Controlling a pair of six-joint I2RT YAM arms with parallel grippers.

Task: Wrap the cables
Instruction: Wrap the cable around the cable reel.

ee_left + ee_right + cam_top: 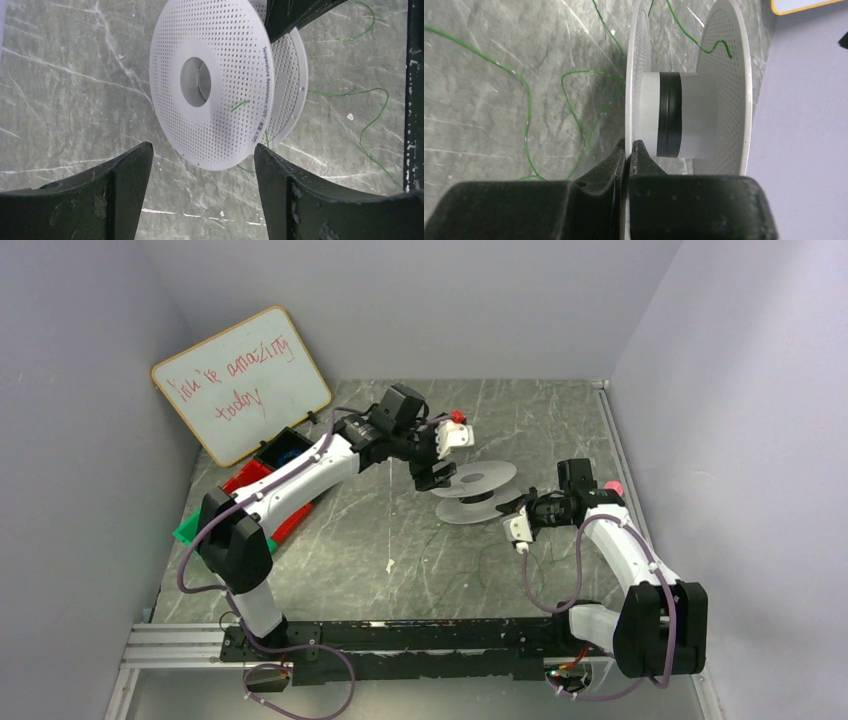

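We see the reel [478, 492] pinched by the right gripper [628, 147], clamped tight on one disc's rim from the reel's 4 o'clock in the overhead view. Its hub [694, 115] runs 9 to 3 in the right wrist view, bare of wire. The green wire [528, 110] sprawls loose on the table [400, 540] toward 6 o'clock, one end poked through a disc. The left gripper [202, 146] hovers at 10 o'clock, spread wide, grasping nothing; we judge it nearer that end.
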